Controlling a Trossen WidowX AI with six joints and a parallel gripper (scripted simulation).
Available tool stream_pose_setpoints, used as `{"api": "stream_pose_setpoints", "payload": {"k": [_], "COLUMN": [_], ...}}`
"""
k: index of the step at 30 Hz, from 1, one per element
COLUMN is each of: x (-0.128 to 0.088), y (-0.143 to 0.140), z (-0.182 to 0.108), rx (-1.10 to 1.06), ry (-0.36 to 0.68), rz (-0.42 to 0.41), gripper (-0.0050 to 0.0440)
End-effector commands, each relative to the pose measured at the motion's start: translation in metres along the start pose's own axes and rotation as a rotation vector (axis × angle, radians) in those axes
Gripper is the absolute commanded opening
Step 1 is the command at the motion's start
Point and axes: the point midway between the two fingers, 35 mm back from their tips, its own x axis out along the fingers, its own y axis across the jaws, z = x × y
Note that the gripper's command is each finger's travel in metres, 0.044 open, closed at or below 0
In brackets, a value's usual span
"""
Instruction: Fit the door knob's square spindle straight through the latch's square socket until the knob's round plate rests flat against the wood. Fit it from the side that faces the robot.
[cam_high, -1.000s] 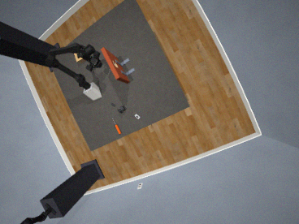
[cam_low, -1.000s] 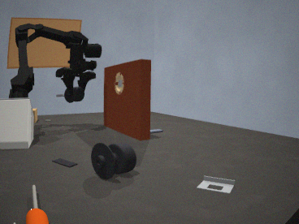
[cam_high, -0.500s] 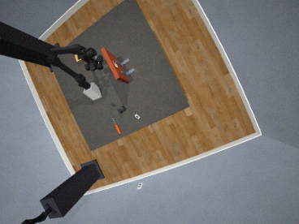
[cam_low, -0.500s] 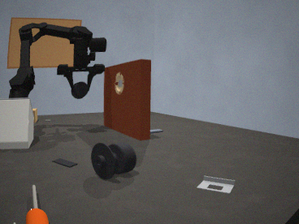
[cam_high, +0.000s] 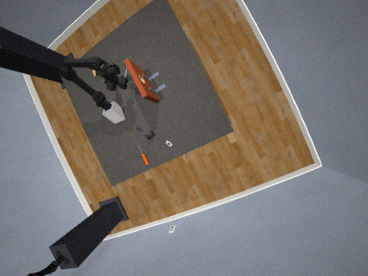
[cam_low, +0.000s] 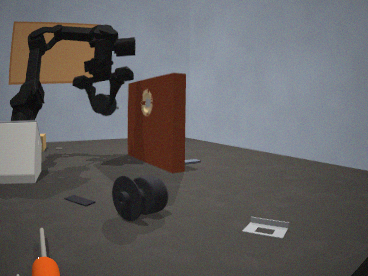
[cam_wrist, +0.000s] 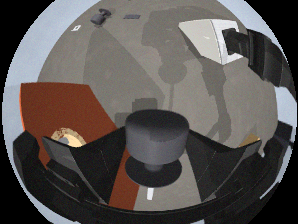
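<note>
My gripper is shut on the dark door knob, held in the air on the robot's side of the upright red-brown panel. The knob's round plate shows below its body in the wrist view, with the pale spindle beyond it. The spindle is outside the panel. The latch's round brass-coloured ring sits in the panel's upper part. Knob and panel stand apart. The socket's square shape is too small to make out.
A second dark knob-like piece, a small dark plate, a white slotted plate and an orange screwdriver lie on the floor. A pale block stands by the arm. Feet stick out behind the panel.
</note>
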Motion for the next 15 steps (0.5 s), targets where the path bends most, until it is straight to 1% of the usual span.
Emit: {"api": "stream_pose_setpoints", "payload": {"k": [1,11,13,15], "x": [-0.007,-0.016,-0.016,-0.018], "y": [0.010,0.022,0.022,0.024], "z": [0.011,0.037,0.037,0.042], "rx": [0.203,0.678,0.678,0.772], "ry": [-0.016,-0.039,-0.039,-0.044], "rz": [0.009,-0.004,-0.004,-0.006], "gripper": [0.0000,0.0000,0.0000,0.0000]}}
